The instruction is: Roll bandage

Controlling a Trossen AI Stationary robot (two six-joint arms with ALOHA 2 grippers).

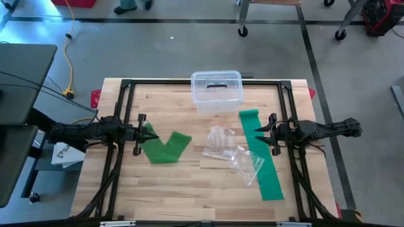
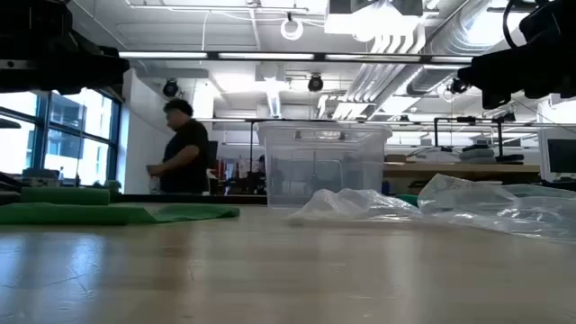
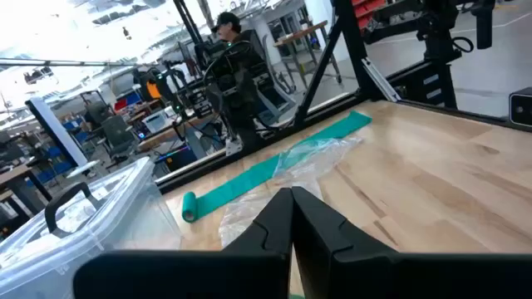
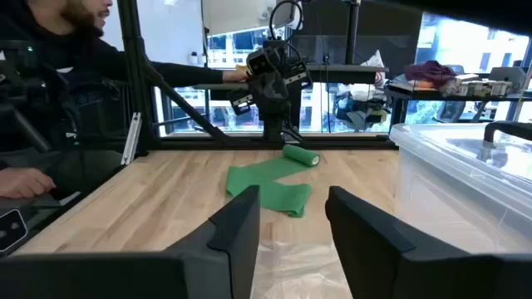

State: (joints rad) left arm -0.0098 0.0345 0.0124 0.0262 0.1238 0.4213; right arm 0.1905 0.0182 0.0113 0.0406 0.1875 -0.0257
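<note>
A green bandage lies on the table's left half in a V-shaped fold, with a small rolled end; it also shows in the right wrist view. My left gripper is shut and held above the table, over that rolled end. A teal bandage lies flat as a long strip on the right half, its rolled end toward the far side. My right gripper is open and held above the table, at the strip's right edge, with nothing between its fingers.
A clear plastic bin with a lid stands at the far middle. Crumpled clear plastic bags lie between the two bandages and partly over the teal strip. A black frame runs round the table. People are in the room beyond.
</note>
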